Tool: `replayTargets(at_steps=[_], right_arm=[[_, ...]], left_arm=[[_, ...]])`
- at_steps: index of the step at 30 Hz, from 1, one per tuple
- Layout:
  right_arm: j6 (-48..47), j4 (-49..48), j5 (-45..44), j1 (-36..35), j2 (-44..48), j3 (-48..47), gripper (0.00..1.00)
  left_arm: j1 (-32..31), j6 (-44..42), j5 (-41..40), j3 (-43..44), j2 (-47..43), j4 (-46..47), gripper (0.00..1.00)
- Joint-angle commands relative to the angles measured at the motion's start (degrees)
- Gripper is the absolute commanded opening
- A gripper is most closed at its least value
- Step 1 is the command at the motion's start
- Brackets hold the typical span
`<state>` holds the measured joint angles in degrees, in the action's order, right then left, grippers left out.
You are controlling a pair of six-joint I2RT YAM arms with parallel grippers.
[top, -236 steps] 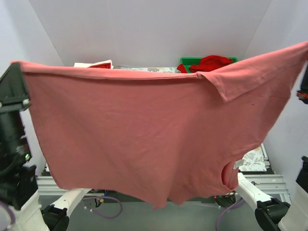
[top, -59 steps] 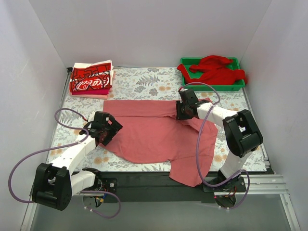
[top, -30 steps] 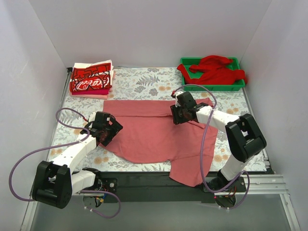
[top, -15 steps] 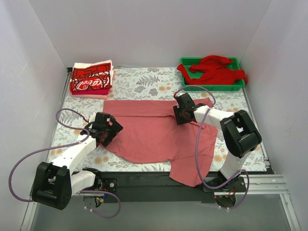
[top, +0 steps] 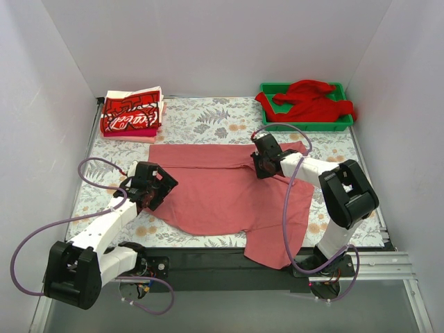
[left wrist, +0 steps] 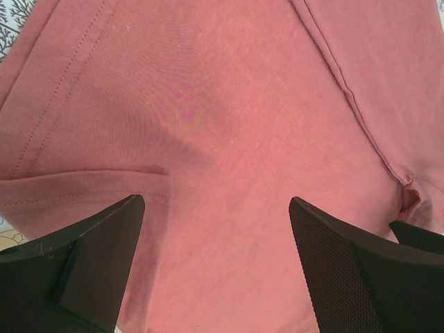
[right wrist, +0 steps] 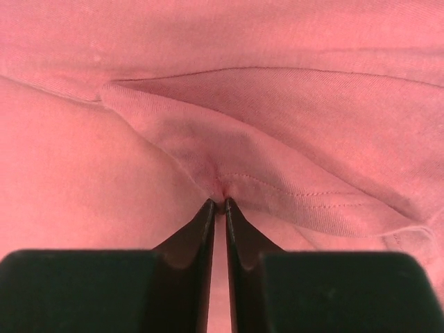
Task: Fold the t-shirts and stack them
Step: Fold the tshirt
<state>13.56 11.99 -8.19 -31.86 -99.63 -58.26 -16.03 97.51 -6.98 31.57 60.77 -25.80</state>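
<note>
Floral table [top: 208, 114] | salmon tee [top: 222, 198] pinched in right claw [right wrist: 219, 202] | left claw [left wrist: 215, 201] spread above

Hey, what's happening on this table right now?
Two robot arms are working on a salmon-pink t-shirt spread on the table. The right gripper is shut on a fold of it; the left gripper hovers open over its left edge. Folded printed t-shirts sit far left; a red t-shirt lies in the green tray.
</note>
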Motion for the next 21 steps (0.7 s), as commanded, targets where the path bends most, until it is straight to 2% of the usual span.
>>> replayTargets(at_steps=[1,7,13,18,21], right_arm=[[0.2,0.0,0.2,0.0,2.9,-0.4,0.17],[-1.2,0.4,-1.3,0.0,2.3,-2.0,0.19],[-1.5,0.7,0.0,-0.1,2.4,-2.8,0.04],[-1.3,2.8,0.4,-0.4,3.8,-2.6,0.01],[2.9,4.6,10.1,-2.8,6.6,-0.6,0.01]], left_arm=[[-0.4,0.6,0.9,-0.2,-1.8,-0.9,0.85],[-0.7,0.7,1.4,-0.3,-2.2,-1.1,0.85],[-0.8,0.5,1.4,-0.4,-2.7,-1.1,0.85],[-0.9,0.3,1.7,-0.5,-2.9,-1.1,0.85],[-1.0,0.7,1.7,-1.0,-3.9,-1.5,0.86]])
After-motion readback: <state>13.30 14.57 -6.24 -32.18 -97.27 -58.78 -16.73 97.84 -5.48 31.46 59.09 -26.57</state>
